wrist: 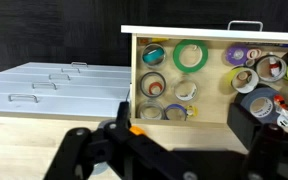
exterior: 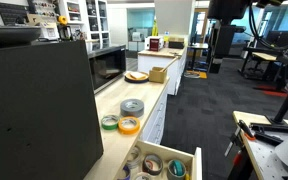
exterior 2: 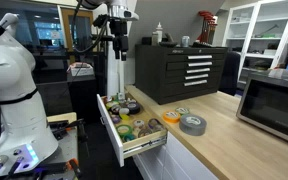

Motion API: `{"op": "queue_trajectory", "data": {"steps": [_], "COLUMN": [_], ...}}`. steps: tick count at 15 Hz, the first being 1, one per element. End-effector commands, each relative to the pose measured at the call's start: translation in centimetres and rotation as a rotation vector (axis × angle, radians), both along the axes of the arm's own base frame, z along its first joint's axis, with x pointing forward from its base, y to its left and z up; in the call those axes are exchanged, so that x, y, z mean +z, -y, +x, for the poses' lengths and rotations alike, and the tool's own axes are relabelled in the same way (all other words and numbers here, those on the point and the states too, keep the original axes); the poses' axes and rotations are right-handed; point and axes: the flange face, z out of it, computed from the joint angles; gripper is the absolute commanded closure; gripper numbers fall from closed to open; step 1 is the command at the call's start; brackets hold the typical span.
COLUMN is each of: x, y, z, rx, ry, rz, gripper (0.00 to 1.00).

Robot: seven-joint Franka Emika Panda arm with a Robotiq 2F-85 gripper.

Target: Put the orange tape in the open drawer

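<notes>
The orange tape [exterior: 129, 125] lies flat on the wooden counter beside a green-rimmed roll [exterior: 109, 121] and a larger grey roll [exterior: 132, 106]. It also shows in an exterior view [exterior 2: 171, 118]. The open drawer [exterior: 189, 163] is pulled out below the counter and holds several tape rolls; it shows in an exterior view [exterior 2: 112, 135] and in the wrist view [wrist: 184, 120]. My gripper [exterior 2: 117, 45] hangs high above the drawer, open and empty. In the wrist view its dark fingers [wrist: 174, 150] stand wide apart. The orange tape is partly seen in the wrist view.
A microwave [exterior: 108, 68] stands on the counter behind the rolls and also shows in an exterior view [exterior 2: 274, 105]. A black tool chest [exterior 2: 179, 70] stands at the counter's far end. A white robot [exterior 2: 9, 90] stands near the drawer front.
</notes>
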Motion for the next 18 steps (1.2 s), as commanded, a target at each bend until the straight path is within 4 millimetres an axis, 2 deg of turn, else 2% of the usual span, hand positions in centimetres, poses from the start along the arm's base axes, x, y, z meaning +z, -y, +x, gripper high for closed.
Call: {"op": "queue_trajectory", "data": {"steps": [1, 9, 11, 15, 18], "x": [0.1, 0.1, -0.5, -3.2, -6.2], "y": [0.0, 0.0, 0.0, 0.7, 1.0], "z": [0.0, 0.0, 0.3, 2.4, 4.7], "rx": [0.000, 0.000, 0.006, 0.009, 0.019], "ry": [-0.001, -0.001, -0.002, 0.000, 0.001], "rz": [0.000, 0.000, -0.004, -0.020, -0.032], "gripper": [0.00, 0.00, 0.00, 0.00, 0.00]}}
